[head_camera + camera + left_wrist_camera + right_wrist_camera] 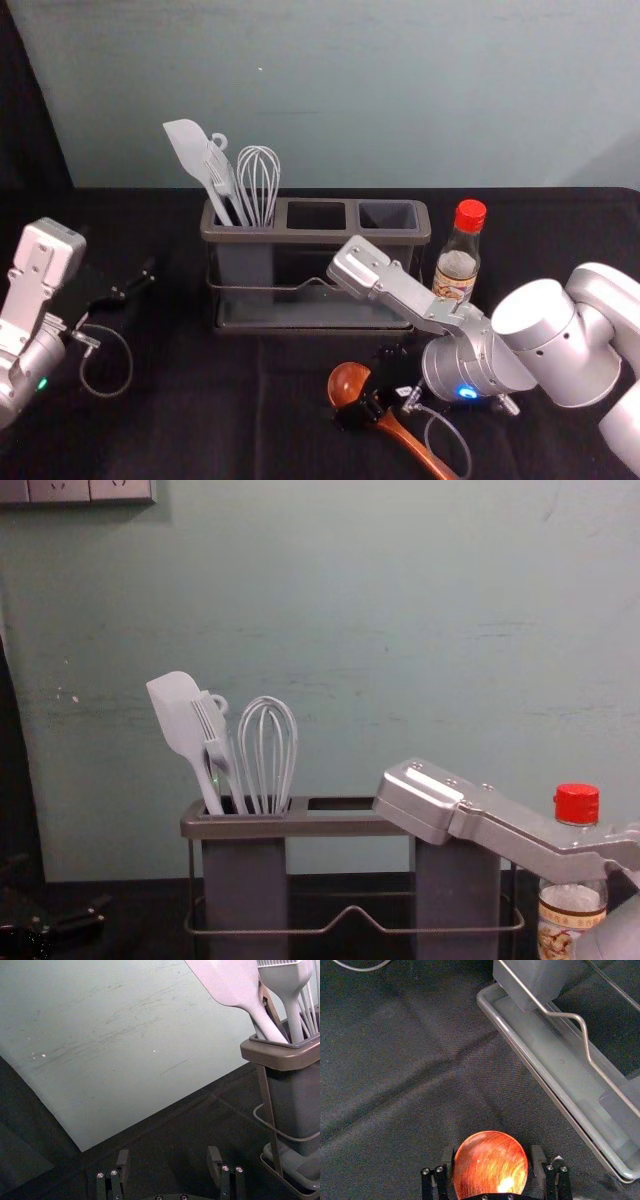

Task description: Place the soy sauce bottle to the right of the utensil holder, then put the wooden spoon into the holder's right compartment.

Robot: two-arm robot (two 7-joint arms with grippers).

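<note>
The soy sauce bottle (458, 262) stands upright just right of the utensil holder (315, 237); the chest view shows the bottle (572, 900) partly behind the right arm. Low in front of the holder, the wooden spoon (347, 381) points its handle toward the lower right. My right gripper (364, 390) is down at the spoon. In the right wrist view the open right gripper (493, 1156) has the spoon's round bowl (490, 1167) between its spread fingers. Left of the holder, my left gripper (142, 284) hangs idle; its fingers stand wide apart in the left wrist view (168, 1160).
A white spatula (190, 150), a fork-like utensil and a whisk (258, 180) stand in the holder's left compartment. Its middle and right (388, 215) compartments show dark openings. The right forearm crosses in front of the holder's right end. A wall rises behind the black-covered table.
</note>
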